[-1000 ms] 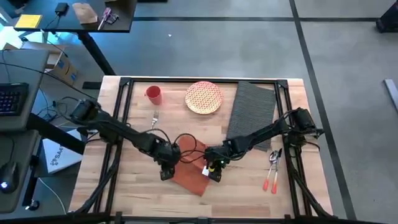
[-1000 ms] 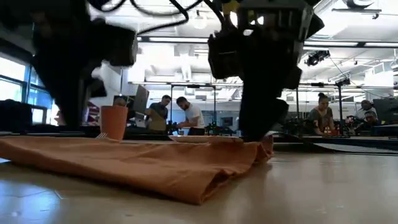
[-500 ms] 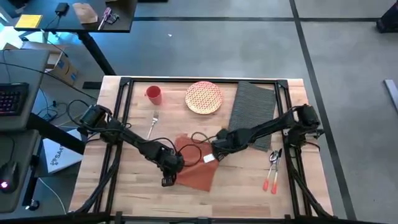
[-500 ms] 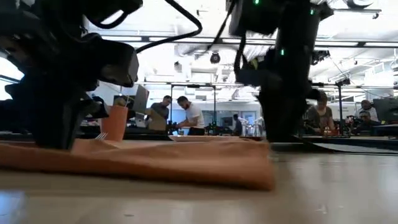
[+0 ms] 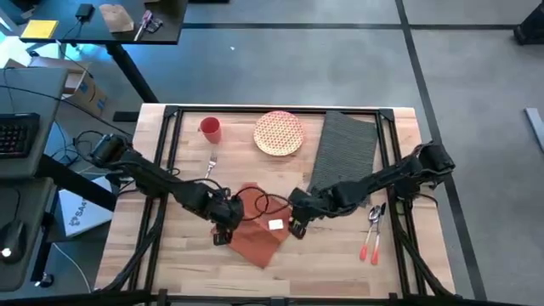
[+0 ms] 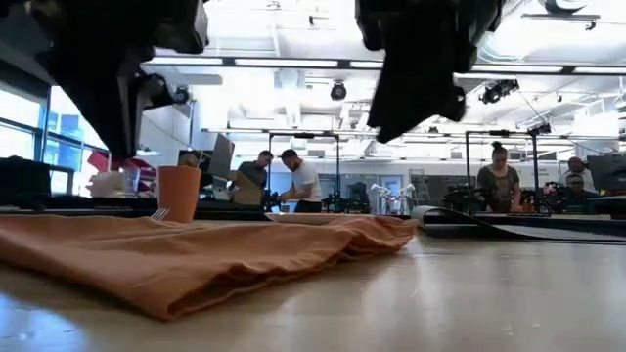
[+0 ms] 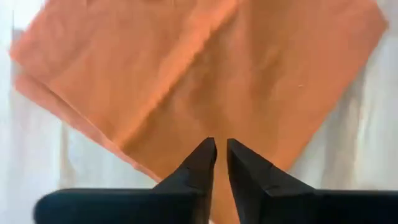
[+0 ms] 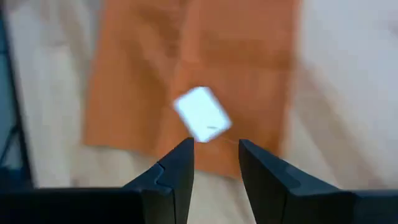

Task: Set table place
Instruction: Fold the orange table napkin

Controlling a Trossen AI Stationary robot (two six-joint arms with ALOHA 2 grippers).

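Note:
A rust-orange napkin (image 5: 255, 240) lies folded flat on the light wood table (image 5: 340, 272), near the front middle, with a white tag (image 8: 202, 115) on top. My left gripper (image 5: 220, 239) hangs shut just above the napkin's left part (image 7: 205, 74). My right gripper (image 5: 295, 229) hangs open a little above the napkin's right edge. In the low view both grippers stand clear above the cloth (image 6: 196, 254). The dark grey ribbed placemat (image 5: 344, 153) lies at the far right.
At the far edge stand a red cup (image 5: 210, 129) and a patterned plate (image 5: 278, 133), with a fork (image 5: 210, 161) lying nearer. Utensils with red handles (image 5: 371, 231) lie right of the napkin. People stand in the room beyond the table.
Both grippers were down at the napkin and have risen clear of it. The right gripper went toward the far edge, then came back toward the near edge. The napkin stays on the table, lying flatter than before.

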